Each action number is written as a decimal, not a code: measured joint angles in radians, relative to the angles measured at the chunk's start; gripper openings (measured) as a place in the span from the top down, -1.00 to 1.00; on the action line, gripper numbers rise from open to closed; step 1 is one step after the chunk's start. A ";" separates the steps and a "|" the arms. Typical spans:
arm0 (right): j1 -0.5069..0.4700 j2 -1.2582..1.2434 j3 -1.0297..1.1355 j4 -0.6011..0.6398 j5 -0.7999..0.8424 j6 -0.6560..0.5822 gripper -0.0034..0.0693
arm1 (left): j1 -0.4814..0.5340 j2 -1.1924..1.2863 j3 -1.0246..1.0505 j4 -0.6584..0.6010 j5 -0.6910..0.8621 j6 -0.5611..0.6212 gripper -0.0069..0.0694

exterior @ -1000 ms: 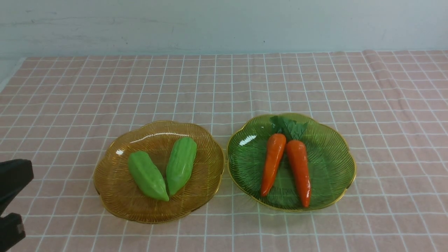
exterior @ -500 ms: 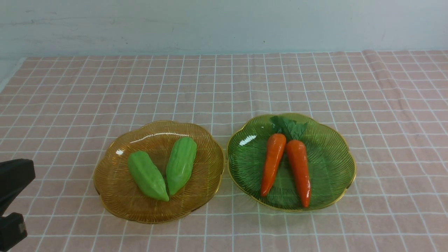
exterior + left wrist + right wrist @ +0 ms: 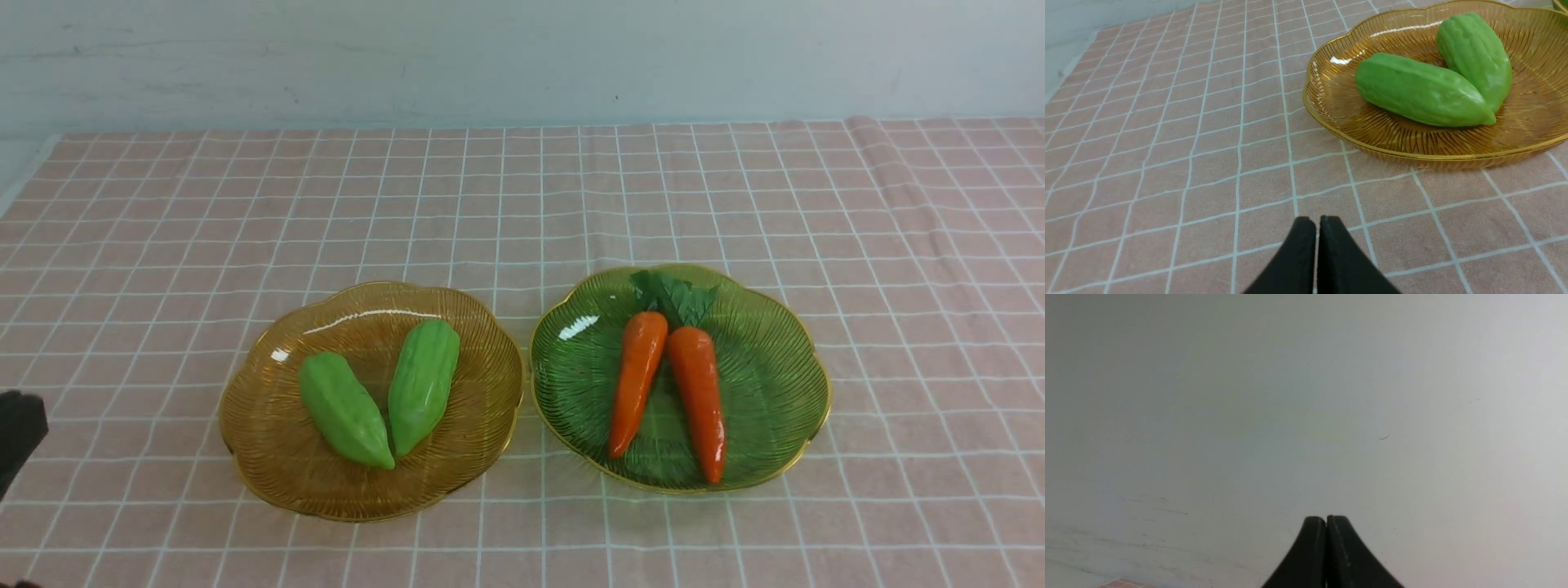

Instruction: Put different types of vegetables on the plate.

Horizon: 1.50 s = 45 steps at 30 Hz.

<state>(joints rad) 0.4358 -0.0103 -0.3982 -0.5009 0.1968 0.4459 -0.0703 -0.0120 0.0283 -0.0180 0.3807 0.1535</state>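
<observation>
Vegetables [image 3: 346,411] appear fully sorted onto plates [image 3: 269,482]; both grippers, left [image 3: 1318,224] and right [image 3: 1326,522], are closed, empty. Withdraw smoothly, keeping clear of rims.

My front view is evenly and fairly brightly lit, with soft, faint shadows. I get a long curved white glare streak and a small bright spot on the scalloped amber glass plate [image 3: 277,457], and another hard highlight on the scalloped green glass plate [image 3: 775,408]. The glossy orange carrots with leafy green tops [image 3: 639,371] [image 3: 698,392] catch small glints. In my left wrist view, the pink-and-white checked cloth [image 3: 1147,163] looks crisp, while the dark gripper fingertips [image 3: 1317,228] are soft-edged. My right wrist feed is dimmer: the pale wall [image 3: 1306,416] darkens toward the upper corners, tinted faintly green.
</observation>
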 joint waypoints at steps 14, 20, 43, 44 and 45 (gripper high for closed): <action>-0.001 0.000 0.000 0.000 0.000 0.002 0.95 | 0.000 -0.001 0.000 0.000 0.001 0.000 0.83; -0.001 0.000 0.000 0.000 0.000 0.002 0.95 | 0.000 -0.001 0.000 0.000 0.001 0.000 0.83; -0.042 0.000 0.048 0.629 0.058 -0.530 0.95 | 0.000 -0.001 0.000 0.000 0.001 0.000 0.83; -0.076 0.000 0.058 0.629 0.070 -0.531 0.95 | 0.000 -0.001 0.000 0.000 0.001 0.000 0.83; -0.105 0.000 0.067 0.629 0.079 -0.531 0.95 | 0.000 -0.001 0.000 0.000 0.001 0.000 0.83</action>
<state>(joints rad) 0.3313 -0.0103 -0.3308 0.1281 0.2759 -0.0846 -0.0703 -0.0128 0.0283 -0.0180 0.3814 0.1535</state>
